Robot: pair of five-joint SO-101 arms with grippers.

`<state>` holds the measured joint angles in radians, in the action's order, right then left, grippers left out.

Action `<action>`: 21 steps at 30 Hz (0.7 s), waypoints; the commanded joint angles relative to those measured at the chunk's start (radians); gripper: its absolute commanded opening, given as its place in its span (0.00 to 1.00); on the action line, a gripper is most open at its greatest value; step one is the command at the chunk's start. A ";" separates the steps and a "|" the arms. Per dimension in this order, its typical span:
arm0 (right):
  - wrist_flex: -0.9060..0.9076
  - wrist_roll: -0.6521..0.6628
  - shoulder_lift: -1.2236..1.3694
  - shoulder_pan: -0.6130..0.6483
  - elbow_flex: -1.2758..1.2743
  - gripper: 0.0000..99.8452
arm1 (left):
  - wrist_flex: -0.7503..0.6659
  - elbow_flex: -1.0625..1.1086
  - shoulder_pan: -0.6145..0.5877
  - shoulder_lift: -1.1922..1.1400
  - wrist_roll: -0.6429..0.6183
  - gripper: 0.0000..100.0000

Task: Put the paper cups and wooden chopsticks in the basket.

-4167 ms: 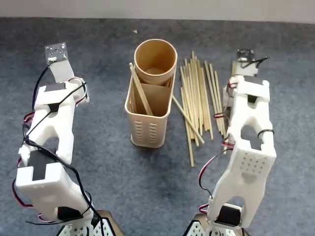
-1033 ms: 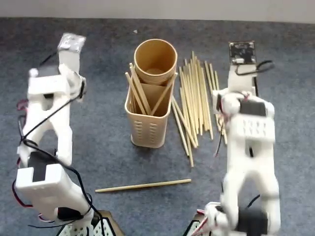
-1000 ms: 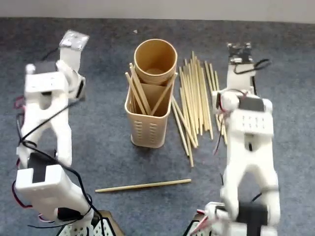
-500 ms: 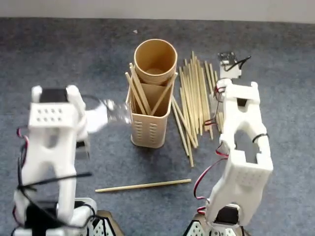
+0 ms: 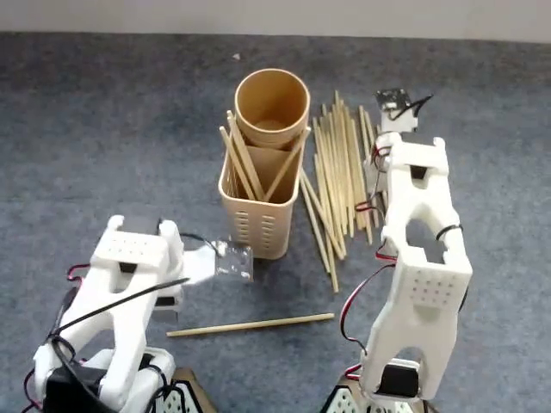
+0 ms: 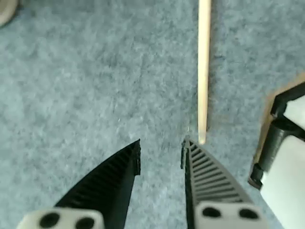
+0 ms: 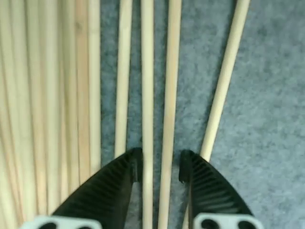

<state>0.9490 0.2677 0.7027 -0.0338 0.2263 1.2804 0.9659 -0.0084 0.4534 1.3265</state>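
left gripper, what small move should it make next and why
Probably shift sideways to straddle the stray chopstick: the left gripper is open over the carpet, and the stick's end lies just outside one finger, not in the gap.

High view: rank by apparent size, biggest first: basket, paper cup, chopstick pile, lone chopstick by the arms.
1. chopstick pile, widest spread.
2. basket.
3. paper cup, standing in the basket with its rim nearer the camera, so its gap to the basket is unsure.
4. lone chopstick, long but thin.
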 commanded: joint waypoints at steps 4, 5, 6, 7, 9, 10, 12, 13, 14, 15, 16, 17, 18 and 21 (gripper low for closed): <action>0.002 0.008 0.031 0.016 0.090 0.14 | -0.284 0.165 0.120 0.022 0.272 0.18; 0.002 0.008 0.033 0.018 0.093 0.14 | -0.341 0.196 0.133 0.022 0.244 0.17; 0.002 0.008 0.035 0.027 0.093 0.14 | -0.399 0.228 0.143 0.022 0.221 0.17; 0.002 0.008 0.036 0.031 0.091 0.14 | -0.450 0.255 0.150 0.022 0.203 0.17; 0.002 0.008 0.036 0.036 0.090 0.13 | -0.511 0.286 0.148 0.031 0.190 0.16; 0.004 0.008 0.036 0.036 0.088 0.10 | -0.511 0.285 0.148 0.031 0.190 0.14; 0.028 0.008 0.036 0.033 0.091 0.00 | -0.511 0.283 0.148 0.031 0.193 0.07; 0.051 0.008 0.036 0.031 0.093 0.01 | -0.511 0.283 0.148 0.031 0.192 0.03; 0.077 0.008 0.036 0.031 0.094 0.02 | -0.511 0.283 0.147 0.031 0.190 0.00; 0.104 0.008 0.036 0.031 0.094 0.01 | -0.511 0.283 0.145 0.031 0.190 0.01; 0.124 0.008 0.035 0.031 0.094 0.00 | -0.511 0.283 0.136 0.031 0.192 0.01; 0.136 0.008 0.030 0.030 0.096 0.00 | -0.511 0.283 0.131 0.031 0.193 0.01; 0.147 0.008 0.027 0.028 0.096 0.01 | -0.511 0.282 0.125 0.031 0.195 0.00; 0.168 0.008 0.016 0.010 0.133 0.01 | -0.509 0.282 0.130 0.033 0.195 0.00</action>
<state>1.0764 0.2677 0.7319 -0.0245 0.3276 0.8385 1.2574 0.1174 0.4764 1.3265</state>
